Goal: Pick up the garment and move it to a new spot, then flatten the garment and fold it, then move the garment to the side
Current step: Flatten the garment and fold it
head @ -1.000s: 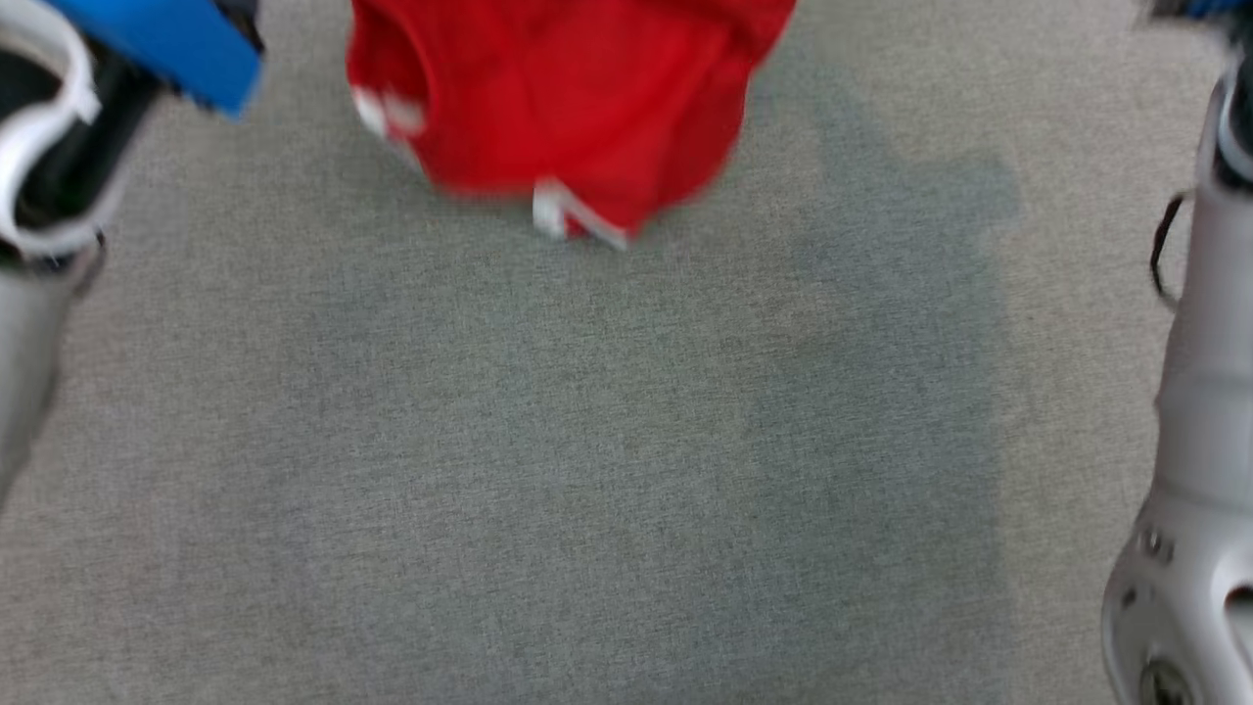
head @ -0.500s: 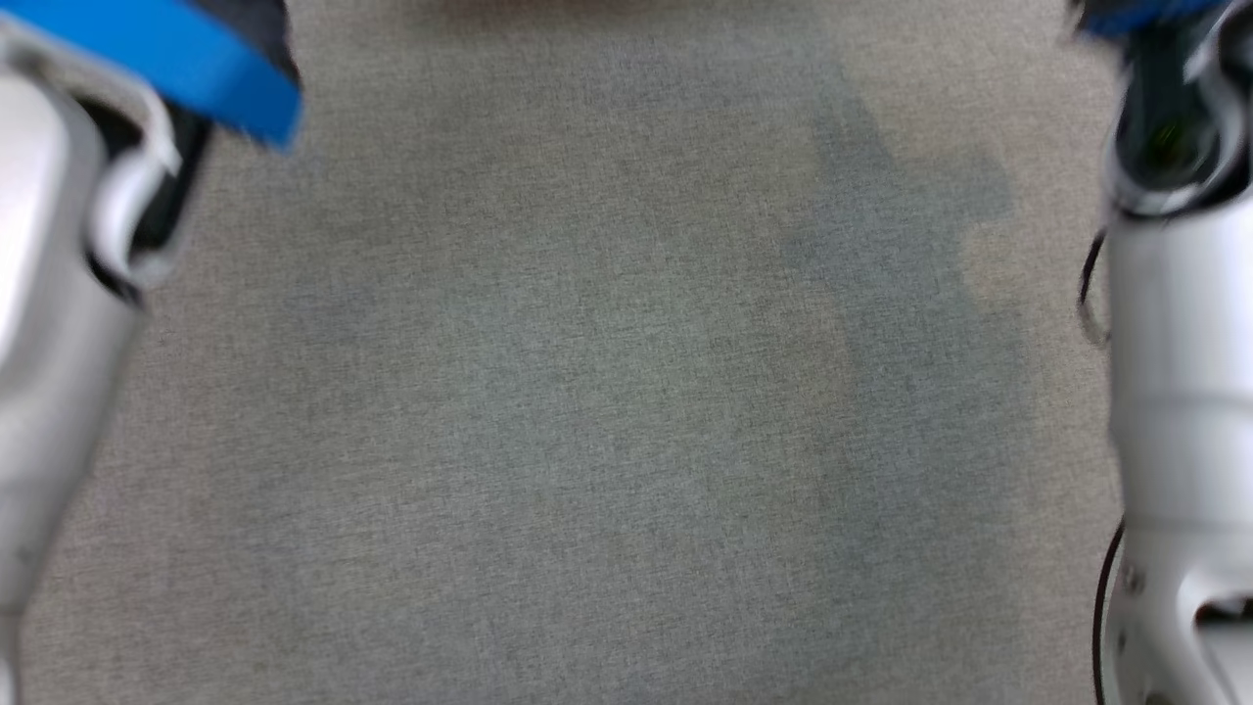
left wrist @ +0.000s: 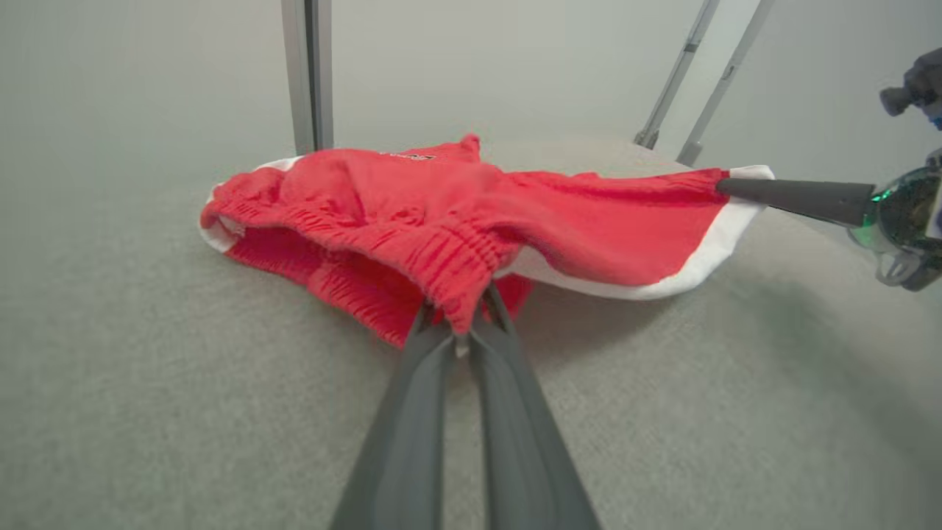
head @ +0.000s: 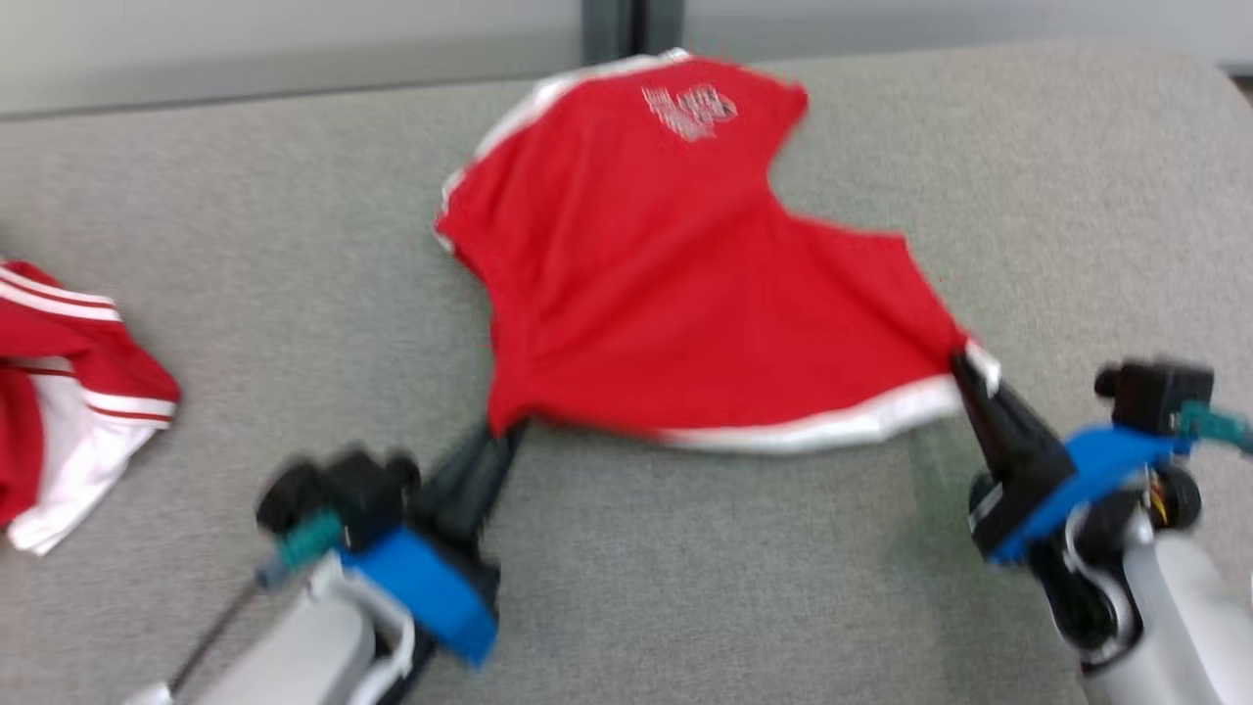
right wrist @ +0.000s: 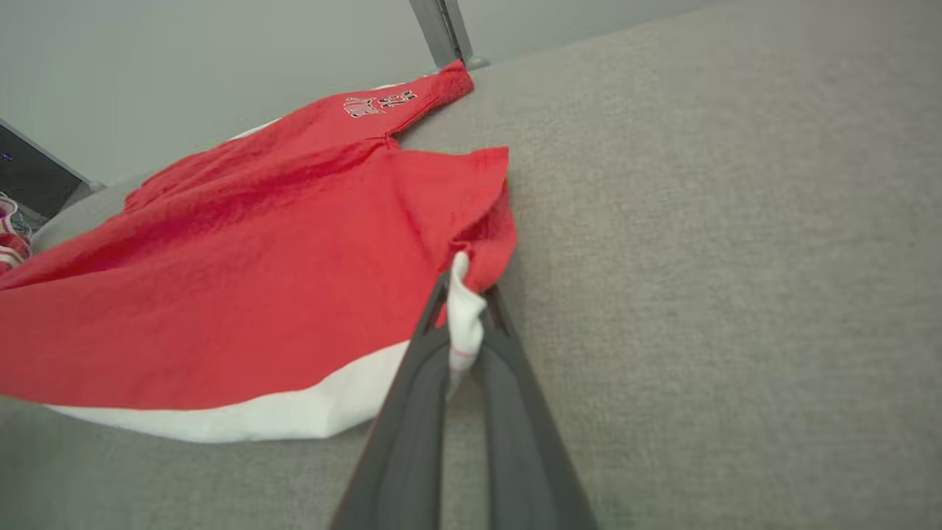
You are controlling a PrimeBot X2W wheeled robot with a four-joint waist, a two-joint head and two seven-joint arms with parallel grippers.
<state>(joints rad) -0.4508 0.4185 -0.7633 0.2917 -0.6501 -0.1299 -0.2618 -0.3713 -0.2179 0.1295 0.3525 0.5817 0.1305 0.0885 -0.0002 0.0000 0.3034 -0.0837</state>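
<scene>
The red shorts [head: 675,294] lie mid-way across the grey surface [head: 685,578], reaching toward its far edge. Their near edge is raised and pulled taut between the two claws. The left gripper [head: 501,436] is clenched on the gathered elastic waistband at the near-left corner. The right gripper [head: 967,370] is pinched tight on the white-trimmed corner at the near right. Other red-and-white clothes [head: 69,411] sit well apart at the far left.

The cloth looks light, thin and quite limp: it sags between the grips and will drape and crease wherever it isn't held. It seems unlikely to slip, as the knit bunches readily between the fingers, and it isn't fragile (though a hard tug could stretch the elastic unevenly). Corners and hems are probably the best holds. The thick waistband gives a firm bite, and the doubled white hem holds better than the single layer would. Two well-spread grips along one edge should let it be laid flat.
</scene>
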